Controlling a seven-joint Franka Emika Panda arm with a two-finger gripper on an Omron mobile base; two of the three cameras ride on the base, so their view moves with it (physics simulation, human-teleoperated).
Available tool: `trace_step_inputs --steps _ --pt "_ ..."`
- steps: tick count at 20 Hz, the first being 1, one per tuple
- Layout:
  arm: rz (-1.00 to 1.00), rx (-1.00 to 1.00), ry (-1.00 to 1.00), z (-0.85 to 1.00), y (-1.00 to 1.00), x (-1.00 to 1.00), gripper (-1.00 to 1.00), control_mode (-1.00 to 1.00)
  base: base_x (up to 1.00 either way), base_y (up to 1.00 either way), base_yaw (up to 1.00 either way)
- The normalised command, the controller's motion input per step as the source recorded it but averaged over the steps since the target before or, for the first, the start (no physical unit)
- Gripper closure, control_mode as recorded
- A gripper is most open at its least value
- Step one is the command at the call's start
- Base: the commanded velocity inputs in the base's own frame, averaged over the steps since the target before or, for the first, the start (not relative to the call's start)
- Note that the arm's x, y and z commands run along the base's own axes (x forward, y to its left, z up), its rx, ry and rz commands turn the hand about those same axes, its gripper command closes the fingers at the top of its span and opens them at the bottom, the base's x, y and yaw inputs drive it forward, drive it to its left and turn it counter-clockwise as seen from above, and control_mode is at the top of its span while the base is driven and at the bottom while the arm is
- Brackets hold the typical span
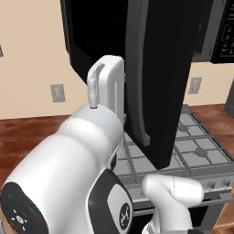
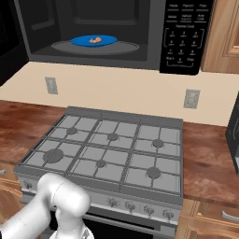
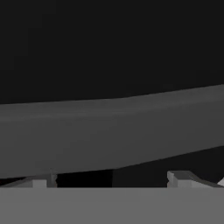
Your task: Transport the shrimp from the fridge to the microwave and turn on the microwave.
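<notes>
The shrimp (image 2: 96, 40) already lies on the blue plate (image 2: 84, 42) inside the microwave (image 2: 154, 46), so with my gripper (image 3: 109, 180) wide open and empty, I judge closing the door (image 1: 155, 82) and starting it remain.

This is a home kitchen. A grey gas stove (image 2: 109, 151) with burner grates and front knobs sits in a reddish wooden counter (image 2: 207, 165), a black microwave (image 2: 116, 32) hangs open above it, and what look like wooden cabinets (image 2: 224, 37) flank beige walls with outlets (image 2: 191, 99).
</notes>
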Motion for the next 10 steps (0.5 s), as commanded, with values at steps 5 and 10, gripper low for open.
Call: trace_step_inputs --steps 5,10 --pt "0.0 0.0 -0.03 -0.1 -0.48 0.48 -1.0 -1.0 0.0 0.0 0.0" --pt "0.0 -0.01 -0.06 -0.13 -0.44 0.52 -1.0 -1.0 0.0 0.0 0.0"
